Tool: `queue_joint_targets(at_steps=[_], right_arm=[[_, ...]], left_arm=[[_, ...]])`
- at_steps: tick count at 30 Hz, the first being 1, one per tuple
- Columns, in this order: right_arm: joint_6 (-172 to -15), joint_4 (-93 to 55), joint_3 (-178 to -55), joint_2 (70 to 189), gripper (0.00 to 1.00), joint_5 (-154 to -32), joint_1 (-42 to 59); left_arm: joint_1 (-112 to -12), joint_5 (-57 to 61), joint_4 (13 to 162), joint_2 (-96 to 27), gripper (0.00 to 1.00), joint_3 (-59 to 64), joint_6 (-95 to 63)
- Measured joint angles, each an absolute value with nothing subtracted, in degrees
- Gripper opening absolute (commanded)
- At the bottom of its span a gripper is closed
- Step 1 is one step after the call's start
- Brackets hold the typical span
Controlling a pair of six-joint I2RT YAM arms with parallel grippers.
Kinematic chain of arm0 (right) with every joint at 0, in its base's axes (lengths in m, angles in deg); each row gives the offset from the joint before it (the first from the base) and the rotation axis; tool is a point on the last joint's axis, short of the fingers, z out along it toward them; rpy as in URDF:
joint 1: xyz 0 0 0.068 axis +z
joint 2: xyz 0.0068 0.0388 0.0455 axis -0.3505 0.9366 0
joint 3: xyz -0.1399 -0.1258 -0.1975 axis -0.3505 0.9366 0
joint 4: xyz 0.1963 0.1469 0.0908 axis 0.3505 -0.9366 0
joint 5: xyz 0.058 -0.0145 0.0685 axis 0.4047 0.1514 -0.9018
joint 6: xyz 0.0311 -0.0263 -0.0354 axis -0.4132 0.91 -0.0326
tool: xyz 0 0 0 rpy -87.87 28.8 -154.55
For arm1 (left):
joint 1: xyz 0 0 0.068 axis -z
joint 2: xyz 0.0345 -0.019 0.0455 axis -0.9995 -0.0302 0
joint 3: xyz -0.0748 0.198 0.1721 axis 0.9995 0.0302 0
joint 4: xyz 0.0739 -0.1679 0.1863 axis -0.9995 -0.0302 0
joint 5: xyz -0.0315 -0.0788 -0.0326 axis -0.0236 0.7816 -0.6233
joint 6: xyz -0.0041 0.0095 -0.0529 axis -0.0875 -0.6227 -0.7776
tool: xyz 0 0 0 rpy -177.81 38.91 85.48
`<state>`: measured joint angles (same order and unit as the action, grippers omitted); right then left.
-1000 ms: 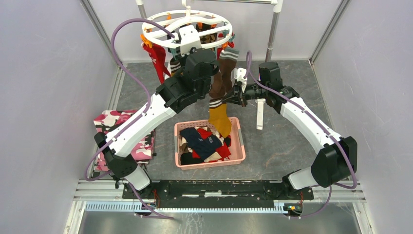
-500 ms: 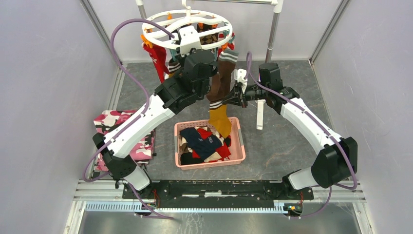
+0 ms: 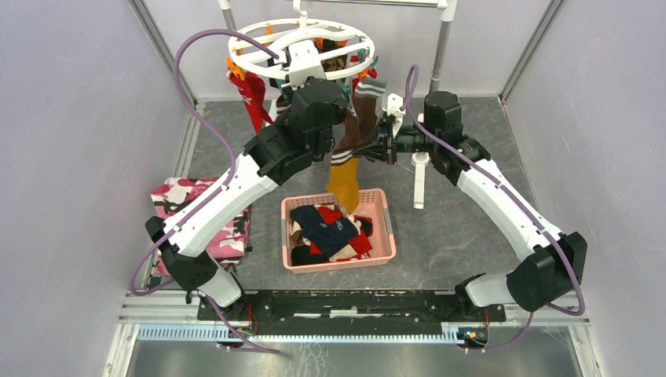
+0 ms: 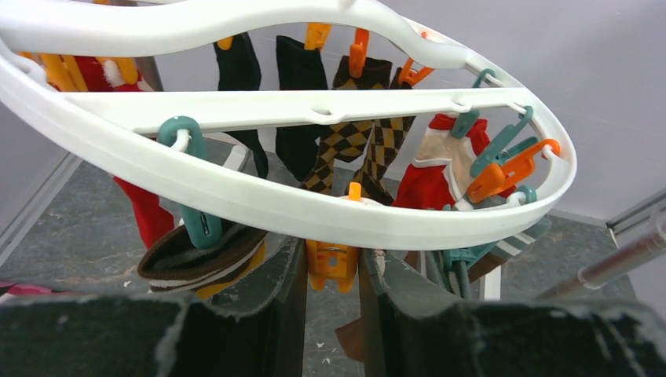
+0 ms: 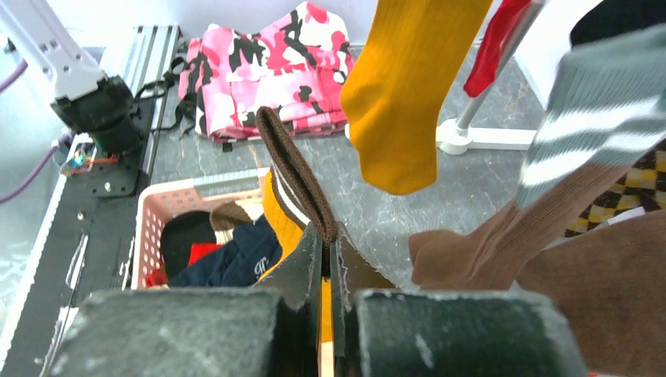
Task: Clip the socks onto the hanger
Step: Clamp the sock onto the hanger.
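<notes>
The white round hanger (image 3: 259,59) hangs at the back with red (image 3: 251,94), black and argyle socks (image 4: 345,145) clipped to it. My left gripper (image 3: 312,78) reaches up under its near rim (image 4: 314,216); its jaws press both sides of a dangling orange clip (image 4: 331,267). My right gripper (image 3: 369,145) is shut on the brown cuff (image 5: 294,169) of a mustard, brown-striped sock (image 3: 344,184), which hangs just right of the left gripper, its toe above the basket. In the left wrist view another sock's cuff sits beside a teal clip (image 4: 192,224).
A pink basket (image 3: 385,228) with several more socks sits on the floor in the middle. A pink camouflage cloth (image 3: 188,204) lies at the left. The metal rack pole (image 3: 441,47) and its white foot (image 3: 420,181) stand at the right, behind my right arm.
My right gripper has lifted the mustard sock up and toward the hanger. My left gripper has stayed in place under the rim.
</notes>
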<state>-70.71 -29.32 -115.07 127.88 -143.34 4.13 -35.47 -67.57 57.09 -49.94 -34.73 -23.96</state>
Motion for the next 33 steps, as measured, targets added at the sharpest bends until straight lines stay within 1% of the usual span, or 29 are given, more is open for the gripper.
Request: queue_joint_targets(at_steps=[3,8,15,21,33], right_arm=[[-74.58,-28.23,-117.10,128.01,0.00,-141.18,5.00],[-78.05,-29.85,-124.60,130.48,0.00,-136.37,6.49],[-82.45,-32.12,-129.58,132.29,0.00,-129.86,9.20],[-89.48,-32.05,-130.19,132.93,0.00,-125.44,10.20],[-99.17,-27.97,-130.19,133.74,0.00,-123.93,10.20]], left_arm=[[-35.45,-66.35,57.09,-49.92,0.04,-34.73,-24.33],[-35.47,-65.01,57.09,-49.94,0.04,-34.73,-24.74],[-35.47,-62.83,57.09,-49.94,0.04,-34.73,-25.33],[-35.47,-61.98,57.12,-49.92,0.04,-34.73,-25.49],[-35.47,-59.83,57.20,-47.36,0.04,-32.87,-25.60]])
